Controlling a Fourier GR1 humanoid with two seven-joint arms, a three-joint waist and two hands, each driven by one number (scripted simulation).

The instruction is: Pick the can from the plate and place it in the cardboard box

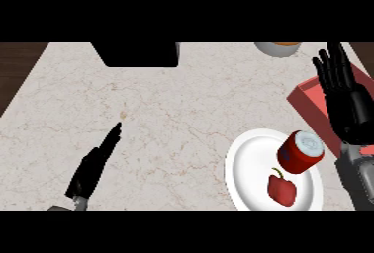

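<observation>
The can (300,151), red with a pale lid, stands tilted on the upper right part of the white plate (245,170). A red pepper (283,189) lies on the same plate, just below the can and close to it, stem toward the can. The plate sits on the marble counter (168,123) at its lower right. Up and to the right of the plate lies the box (310,101), reddish in colour, its near corner just beyond the plate's rim. The right hand (342,94) is above the box, up and right of the plate, fingers straight and spread, holding nothing and apart from the can. The left hand (93,165) is well to the left of the plate, seen edge-on over the counter, fingers straight and together, holding nothing. Far above the plate, at the counter's rear edge, are a black block (139,54) to the left and part of a pale bowl (280,48) with orange contents.
</observation>
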